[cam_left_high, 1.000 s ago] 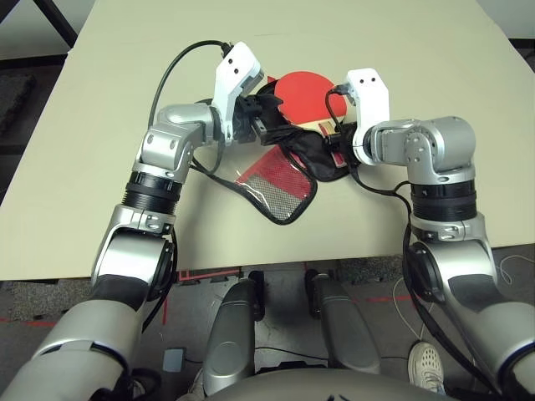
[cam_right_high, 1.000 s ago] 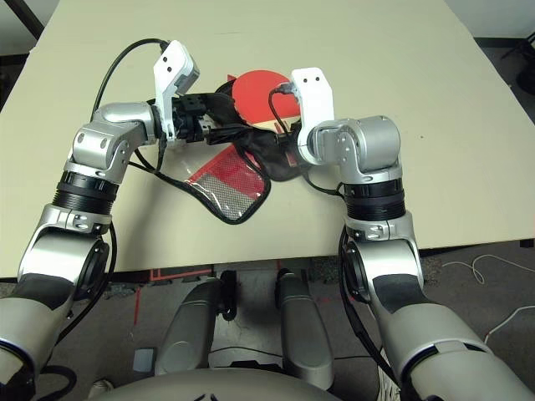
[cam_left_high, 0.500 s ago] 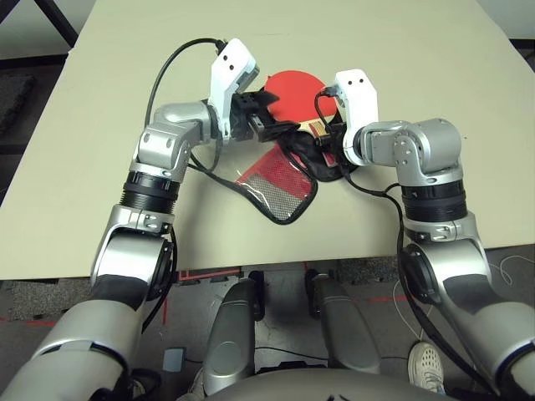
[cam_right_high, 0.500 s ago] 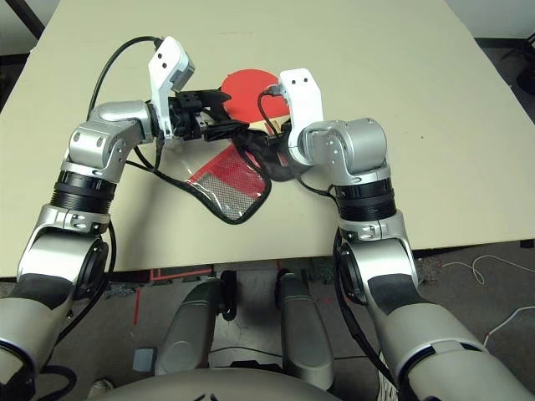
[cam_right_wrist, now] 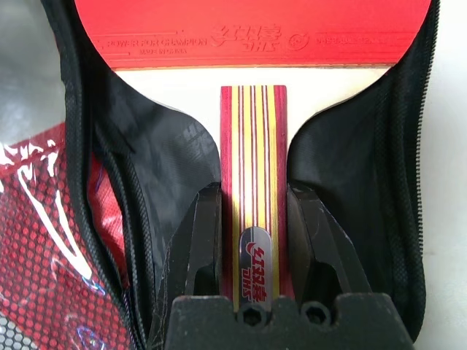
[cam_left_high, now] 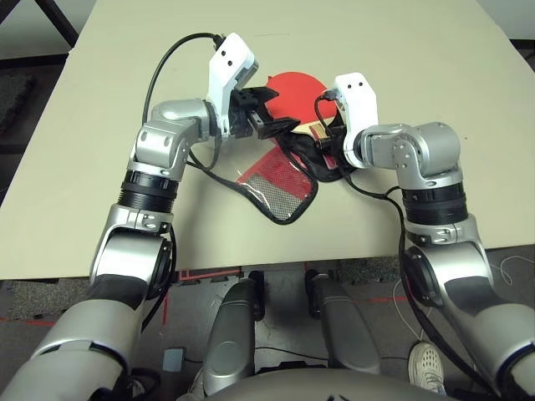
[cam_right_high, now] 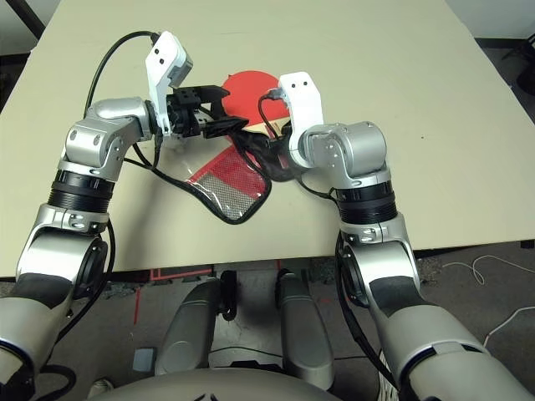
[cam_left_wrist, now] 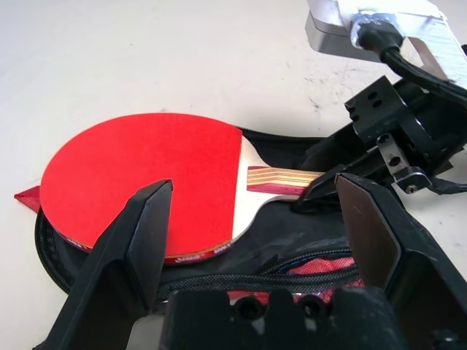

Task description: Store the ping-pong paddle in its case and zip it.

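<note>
Both arms have slid a little toward the robot's left since a second ago, and the ping-pong paddle (cam_left_high: pixel 294 89) has gone with them. The left gripper (cam_left_wrist: pixel 255 219) still hangs in the air with its fingers spread wide, holding nothing. The right gripper (cam_right_wrist: pixel 252 244) pinches the paddle's striped wooden handle. The paddle lies flat, round red face pointing away from the robot, handle pointing back toward it. It rests on the case's (cam_left_high: pixel 280 184) soft black lining. One floppy red flap with grey mesh lies open on the smooth pale table (cam_left_high: pixel 100 167).
</note>
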Tool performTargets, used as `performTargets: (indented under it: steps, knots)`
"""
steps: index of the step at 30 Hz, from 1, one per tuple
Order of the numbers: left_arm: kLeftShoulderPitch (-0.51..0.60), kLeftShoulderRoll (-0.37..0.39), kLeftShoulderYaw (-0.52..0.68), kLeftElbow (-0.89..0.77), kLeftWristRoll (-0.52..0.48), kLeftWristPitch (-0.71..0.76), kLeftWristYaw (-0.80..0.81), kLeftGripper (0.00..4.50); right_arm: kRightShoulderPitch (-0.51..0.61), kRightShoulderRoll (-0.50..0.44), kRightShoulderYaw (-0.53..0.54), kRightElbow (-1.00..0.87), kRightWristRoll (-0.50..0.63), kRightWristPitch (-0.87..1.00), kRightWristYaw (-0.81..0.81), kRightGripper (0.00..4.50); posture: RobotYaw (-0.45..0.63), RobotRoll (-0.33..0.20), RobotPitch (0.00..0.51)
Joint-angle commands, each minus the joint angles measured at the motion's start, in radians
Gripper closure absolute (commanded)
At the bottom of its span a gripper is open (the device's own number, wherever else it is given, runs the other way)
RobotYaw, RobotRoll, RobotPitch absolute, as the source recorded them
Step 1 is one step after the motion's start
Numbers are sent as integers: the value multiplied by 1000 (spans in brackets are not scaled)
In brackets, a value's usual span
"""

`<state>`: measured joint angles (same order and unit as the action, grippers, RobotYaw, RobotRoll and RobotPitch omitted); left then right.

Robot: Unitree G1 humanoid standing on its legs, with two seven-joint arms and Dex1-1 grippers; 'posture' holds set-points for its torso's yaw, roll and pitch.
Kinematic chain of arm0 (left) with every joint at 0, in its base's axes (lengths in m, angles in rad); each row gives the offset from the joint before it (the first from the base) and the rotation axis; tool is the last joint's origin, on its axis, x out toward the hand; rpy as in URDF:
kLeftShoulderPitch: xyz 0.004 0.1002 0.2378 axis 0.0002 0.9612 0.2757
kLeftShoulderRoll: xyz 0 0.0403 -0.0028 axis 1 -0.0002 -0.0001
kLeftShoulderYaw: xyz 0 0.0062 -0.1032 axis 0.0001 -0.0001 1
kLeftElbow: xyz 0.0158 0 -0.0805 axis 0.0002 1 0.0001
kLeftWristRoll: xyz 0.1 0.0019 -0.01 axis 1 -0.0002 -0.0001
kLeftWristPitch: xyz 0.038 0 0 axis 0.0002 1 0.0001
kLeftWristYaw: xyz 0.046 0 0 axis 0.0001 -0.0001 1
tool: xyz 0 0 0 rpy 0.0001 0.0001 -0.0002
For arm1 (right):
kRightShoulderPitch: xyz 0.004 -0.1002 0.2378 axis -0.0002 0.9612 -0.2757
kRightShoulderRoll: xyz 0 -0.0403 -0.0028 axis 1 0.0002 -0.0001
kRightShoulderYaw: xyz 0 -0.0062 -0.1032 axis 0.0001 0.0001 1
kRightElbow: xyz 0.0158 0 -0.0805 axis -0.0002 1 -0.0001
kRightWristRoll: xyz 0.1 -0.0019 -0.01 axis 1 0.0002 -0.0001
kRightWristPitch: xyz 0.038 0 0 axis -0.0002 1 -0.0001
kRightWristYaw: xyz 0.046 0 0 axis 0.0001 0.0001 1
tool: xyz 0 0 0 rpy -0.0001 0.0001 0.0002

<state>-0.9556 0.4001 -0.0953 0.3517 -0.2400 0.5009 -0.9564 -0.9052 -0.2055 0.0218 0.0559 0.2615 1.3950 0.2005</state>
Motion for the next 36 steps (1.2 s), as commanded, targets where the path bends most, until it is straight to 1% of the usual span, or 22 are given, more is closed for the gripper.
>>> performTargets:
  steps: [1,9,10,12,13,17,18,20,22,24,27,32,36]
  knots:
    - [-1,-1,3,14,0,-13,-1,0,23,-4,11,-18,7,28,13,3418,7,0,239]
    - [-16,-5,10,34,-2,-29,4,0,38,-2,11,-31,5,21,18,3418,4,0,241]
    - [-21,-6,16,32,-10,-23,4,0,39,-3,11,-32,6,12,22,2663,4,0,241]
    - [-44,1,40,29,-31,2,4,0,34,-6,0,-43,16,3,35,2083,6,0,241]
    - [-59,13,53,30,-38,12,0,0,31,-13,-7,-56,28,-7,54,1652,10,0,242]
    - [-120,76,93,62,-42,9,-8,0,33,-47,-56,-114,88,-73,136,173,19,0,243]
    - [-141,106,102,84,-34,-6,-12,0,34,-69,-73,-126,108,-106,172,39,25,0,244]
    - [-176,172,117,131,-16,-32,-25,0,44,-128,-97,-145,143,-198,260,39,29,0,243]
    - [-191,231,127,165,-15,-36,-47,0,70,-194,-105,-150,159,-355,371,39,33,0,245]
    - [-183,282,123,187,-11,-41,-81,0,95,-251,-111,-140,170,-479,468,39,36,0,247]
    - [-154,352,121,223,-4,-44,-134,0,116,-325,-124,-104,185,-599,590,39,39,0,251]
    - [-67,447,122,267,22,-50,-174,0,122,-414,-116,-41,191,-723,737,39,45,0,255]
    - [23,502,110,304,48,-75,-199,0,124,-445,-113,-34,219,-734,808,39,49,0,256]
